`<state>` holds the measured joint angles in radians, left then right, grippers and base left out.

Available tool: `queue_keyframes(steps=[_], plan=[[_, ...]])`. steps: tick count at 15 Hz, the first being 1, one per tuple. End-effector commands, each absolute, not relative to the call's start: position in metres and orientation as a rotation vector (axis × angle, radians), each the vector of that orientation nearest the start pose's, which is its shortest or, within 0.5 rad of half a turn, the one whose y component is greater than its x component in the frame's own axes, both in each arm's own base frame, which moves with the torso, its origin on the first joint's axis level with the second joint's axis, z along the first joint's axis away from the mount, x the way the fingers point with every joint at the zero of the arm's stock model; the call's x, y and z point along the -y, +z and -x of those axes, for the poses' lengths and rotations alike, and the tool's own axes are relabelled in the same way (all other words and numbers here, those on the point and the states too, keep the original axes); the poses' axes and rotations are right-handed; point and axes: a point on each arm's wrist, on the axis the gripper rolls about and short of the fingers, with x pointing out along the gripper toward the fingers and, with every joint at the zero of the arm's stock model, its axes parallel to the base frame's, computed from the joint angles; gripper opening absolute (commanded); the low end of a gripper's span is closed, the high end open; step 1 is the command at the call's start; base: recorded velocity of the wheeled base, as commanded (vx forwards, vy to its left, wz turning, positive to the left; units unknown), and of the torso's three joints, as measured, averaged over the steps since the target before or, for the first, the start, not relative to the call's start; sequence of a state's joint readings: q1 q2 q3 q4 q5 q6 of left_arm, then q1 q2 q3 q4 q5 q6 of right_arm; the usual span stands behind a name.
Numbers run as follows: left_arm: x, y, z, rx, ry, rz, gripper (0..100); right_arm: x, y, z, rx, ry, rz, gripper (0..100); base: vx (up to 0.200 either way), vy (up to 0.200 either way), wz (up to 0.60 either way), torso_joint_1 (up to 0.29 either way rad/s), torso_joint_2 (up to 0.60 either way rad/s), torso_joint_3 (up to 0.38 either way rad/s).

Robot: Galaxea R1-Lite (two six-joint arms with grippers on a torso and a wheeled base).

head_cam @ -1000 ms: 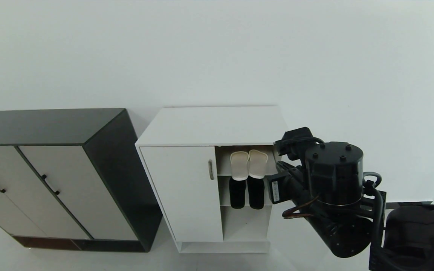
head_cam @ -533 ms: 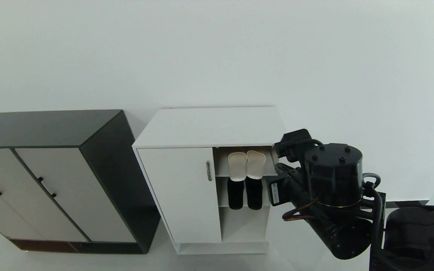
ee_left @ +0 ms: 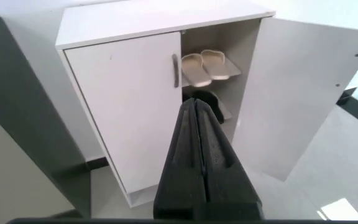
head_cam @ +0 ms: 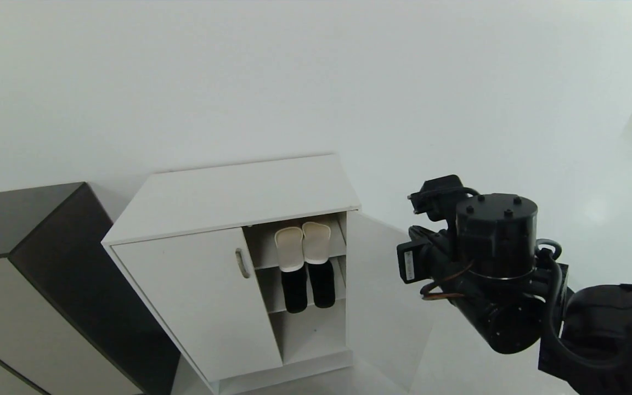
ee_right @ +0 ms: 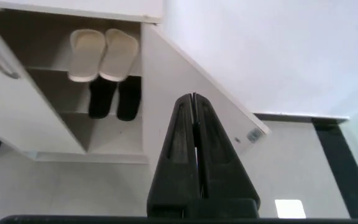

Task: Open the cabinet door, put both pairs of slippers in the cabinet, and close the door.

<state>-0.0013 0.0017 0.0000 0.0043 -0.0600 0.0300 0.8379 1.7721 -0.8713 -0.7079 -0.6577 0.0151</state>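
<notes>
With the white slippers (head_cam: 302, 247) and black slippers (head_cam: 309, 288) already shelved inside the cabinet (head_cam: 228, 197), the open door (head_cam: 387, 296) is to be pushed closed near its free edge by the right hand (ee_right: 194, 96), drawn fully together and empty, apparently not yet touching it.

The white cabinet (head_cam: 239, 197) stands with its right door (ee_left: 297, 93) swung wide open and its left door (head_cam: 201, 302) shut. Inside it, cream slippers (head_cam: 302, 244) lie side by side in the top compartment, black slippers (head_cam: 309, 288) directly below.
</notes>
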Motion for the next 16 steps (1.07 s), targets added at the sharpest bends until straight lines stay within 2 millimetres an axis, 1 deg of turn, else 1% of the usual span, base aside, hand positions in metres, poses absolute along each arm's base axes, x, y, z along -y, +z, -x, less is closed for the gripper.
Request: queue_keyframes(steps=[1,4,5,6,8,9,11,16], plan=[[0.001,0.075,0.023,-0.005,-0.061,-0.030,0,-0.225,0.192,-0.246,-0.136,0.128,0.091,0,0.000,0.000,0.00,0.000,0.00,0.000],[0.001,0.075,0.023,-0.005,-0.061,-0.030,0,-0.217,0.203,-0.281,-0.146,0.042,0.043,0,0.000,0.000,0.00,0.000,0.00,0.000],[0.001,0.075,0.023,-0.005,-0.061,-0.032,0,-0.212,0.208,-0.297,-0.178,0.008,0.024,0,-0.200,0.000,0.00,0.007,0.01,-0.007],[0.001,0.075,0.023,-0.005,-0.061,-0.030,0,-0.209,0.211,-0.306,-0.210,0.028,-0.012,0,-0.200,0.000,0.00,0.007,0.01,0.002],[0.001,0.075,0.023,-0.005,-0.061,-0.030,0,-0.203,0.215,-0.316,-0.278,0.054,-0.044,0,-0.200,0.000,0.00,0.005,0.00,-0.007],[0.001,0.075,0.023,-0.005,-0.063,-0.030,0,-0.201,0.213,-0.326,-0.291,0.034,-0.051,0,-0.200,0.000,0.00,0.002,0.00,0.002],[0.001,0.075,0.023,-0.005,-0.063,-0.030,0,-0.195,0.208,-0.341,-0.294,0.000,-0.054,0,0.000,0.000,0.00,0.000,0.00,0.000],[0.001,0.075,0.023,-0.005,-0.061,-0.030,0,-0.184,0.180,-0.376,-0.296,-0.059,-0.066,0,0.000,0.000,0.00,0.000,0.00,0.000]])
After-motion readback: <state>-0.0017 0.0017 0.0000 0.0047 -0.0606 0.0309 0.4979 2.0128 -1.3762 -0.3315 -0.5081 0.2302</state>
